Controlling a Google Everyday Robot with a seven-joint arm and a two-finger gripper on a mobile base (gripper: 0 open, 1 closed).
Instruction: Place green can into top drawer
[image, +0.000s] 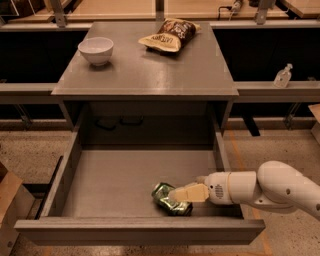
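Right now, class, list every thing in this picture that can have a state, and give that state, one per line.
top drawer, pulled open.
green can, lying on its side on the drawer floor, front right.
pincer, inside the drawer, at the can.
white bowl, upright on the tabletop.
chip bag, lying flat on the tabletop.

green can (167, 201): 1 | top drawer (135, 231): 1 | gripper (186, 193): 1, at 5 o'clock in the drawer, over the can | white bowl (96, 50): 1 | chip bag (167, 36): 1 | table (150, 75): 1 | small clear bottle (282, 76): 1, possibly a pump dispenser
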